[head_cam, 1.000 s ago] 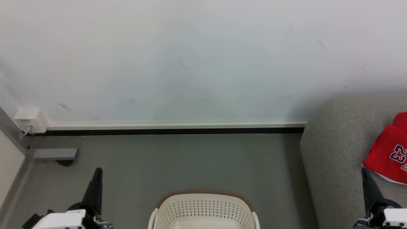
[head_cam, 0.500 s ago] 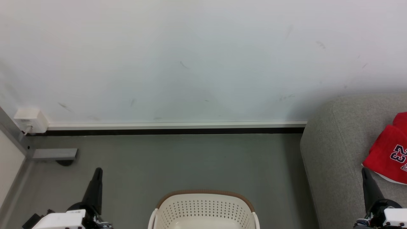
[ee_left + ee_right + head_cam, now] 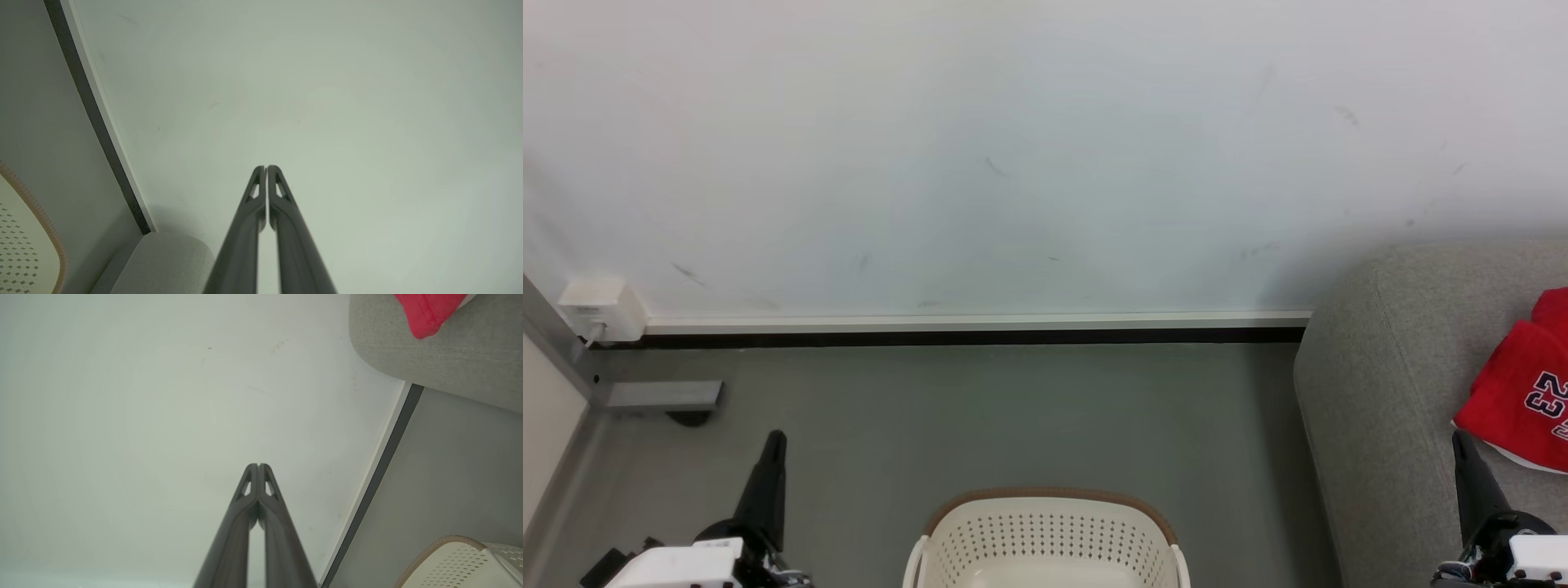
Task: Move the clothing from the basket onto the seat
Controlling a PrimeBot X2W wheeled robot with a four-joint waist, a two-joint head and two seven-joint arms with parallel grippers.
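Note:
Red clothing (image 3: 1527, 392) with a navy-and-white number lies on the grey seat (image 3: 1388, 392) at the right edge of the head view. The cream basket (image 3: 1049, 535) with a brown rim stands on the floor at the bottom centre; the part of its inside that shows holds nothing. My left gripper (image 3: 774, 441) stands shut at the lower left, left of the basket, and my right gripper (image 3: 1460, 441) stands shut at the lower right, in front of the seat. The left wrist view has the left gripper (image 3: 266, 168) shut and empty; the right wrist view has the right gripper (image 3: 258, 465) shut and empty, with clothing (image 3: 429, 310) on the seat (image 3: 449, 363).
A white wall with a dark baseboard (image 3: 972, 335) runs across behind the grey floor. A white wall socket (image 3: 600, 309) and a grey metal bracket (image 3: 662, 396) sit at the far left. Open floor lies between the basket and the wall.

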